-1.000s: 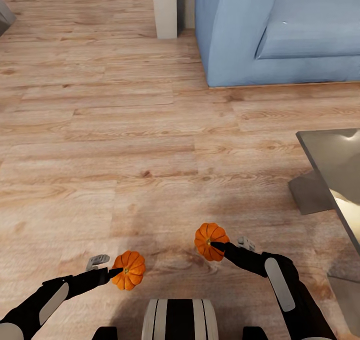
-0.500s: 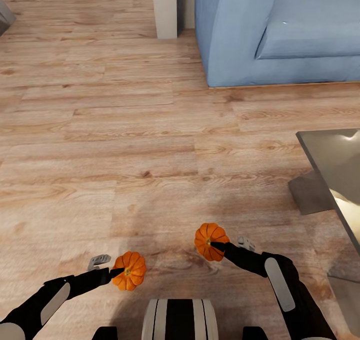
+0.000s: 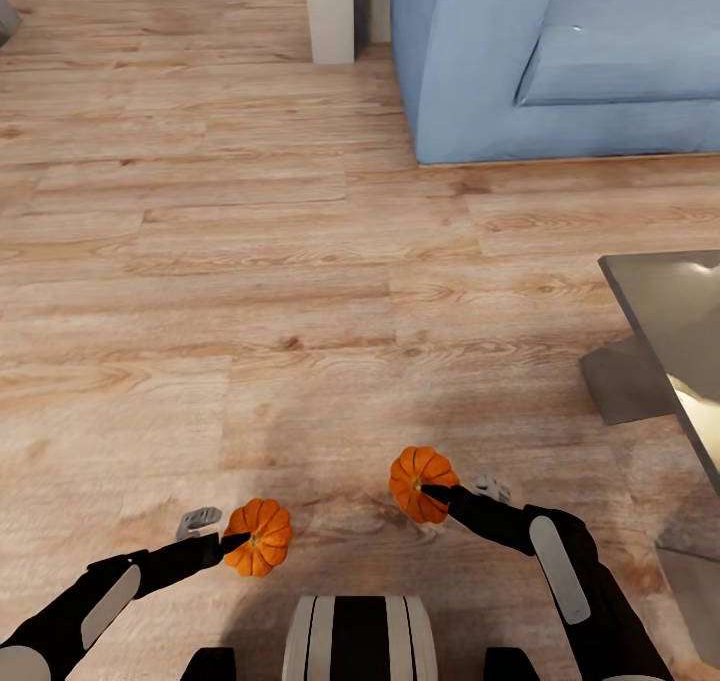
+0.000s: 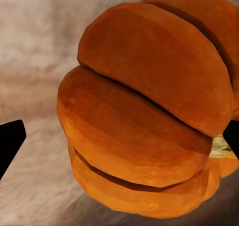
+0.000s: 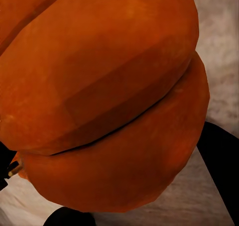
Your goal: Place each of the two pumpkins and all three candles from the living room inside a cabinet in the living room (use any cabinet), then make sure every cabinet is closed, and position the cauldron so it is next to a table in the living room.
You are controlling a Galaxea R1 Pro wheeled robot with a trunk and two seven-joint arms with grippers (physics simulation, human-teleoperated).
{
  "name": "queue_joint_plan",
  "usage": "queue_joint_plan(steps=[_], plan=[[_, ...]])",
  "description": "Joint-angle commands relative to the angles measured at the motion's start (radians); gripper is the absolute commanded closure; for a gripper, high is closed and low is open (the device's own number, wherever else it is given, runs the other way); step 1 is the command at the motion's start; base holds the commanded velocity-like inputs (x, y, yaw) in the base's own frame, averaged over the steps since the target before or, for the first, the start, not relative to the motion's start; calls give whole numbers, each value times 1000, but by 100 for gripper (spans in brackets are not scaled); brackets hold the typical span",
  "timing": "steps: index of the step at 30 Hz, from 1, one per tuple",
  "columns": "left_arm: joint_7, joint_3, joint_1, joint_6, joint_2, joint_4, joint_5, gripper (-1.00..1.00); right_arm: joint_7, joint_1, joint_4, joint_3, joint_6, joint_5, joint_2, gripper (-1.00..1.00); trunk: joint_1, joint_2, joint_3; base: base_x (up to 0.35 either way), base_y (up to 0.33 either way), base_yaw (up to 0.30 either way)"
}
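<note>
I hold two small orange ribbed pumpkins above the wooden floor. My left gripper point(image 3: 240, 543) is shut on one pumpkin point(image 3: 262, 539) low in the head view, left of centre. My right gripper point(image 3: 430, 492) is shut on the other pumpkin point(image 3: 412, 479), right of centre and a little farther out. In the left wrist view its pumpkin point(image 4: 149, 111) sits close up between two dark fingertips point(image 4: 9, 144). The right wrist view has its pumpkin point(image 5: 109, 96) pressed right against the lens. A corner of the glass-topped table point(image 3: 670, 331) juts in at the right edge.
A blue sofa point(image 3: 540, 61) stands at the far right, with a pale post point(image 3: 330, 11) just left of it. Open wooden floor point(image 3: 220, 261) stretches ahead and to the left. The table's grey leg point(image 3: 618, 386) rests on the floor under its corner.
The whole view has shifted slightly, with sofa and floor sliding up and the table corner drifting right, so the camera moved. The left pumpkin has edged a little higher in the head view. Both grips hold.
</note>
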Motion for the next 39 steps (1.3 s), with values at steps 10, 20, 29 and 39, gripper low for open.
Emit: queue_joint_plan(steps=[10, 20, 29, 39], plan=[[19, -9, 0, -24, -1, 2, -5, -100, 9, 0, 0, -3, 6, 6, -1, 100, 0, 0, -1, 0, 0, 0], [19, -11, 0, -28, -10, 2, -8, 100, 10, 0, -1, -3, 9, 6, -1, 100, 0, 0, -1, 0, 0, 0], [20, -8, 0, -30, -9, 2, -5, 100, 10, 0, -1, -3, 9, 7, -1, 100, 0, 0, -1, 0, 0, 0], [20, -5, 0, -29, -8, 2, -1, 100, 10, 0, -2, -3, 9, 6, -1, 100, -1, 1, 11, 0, 0, 0]])
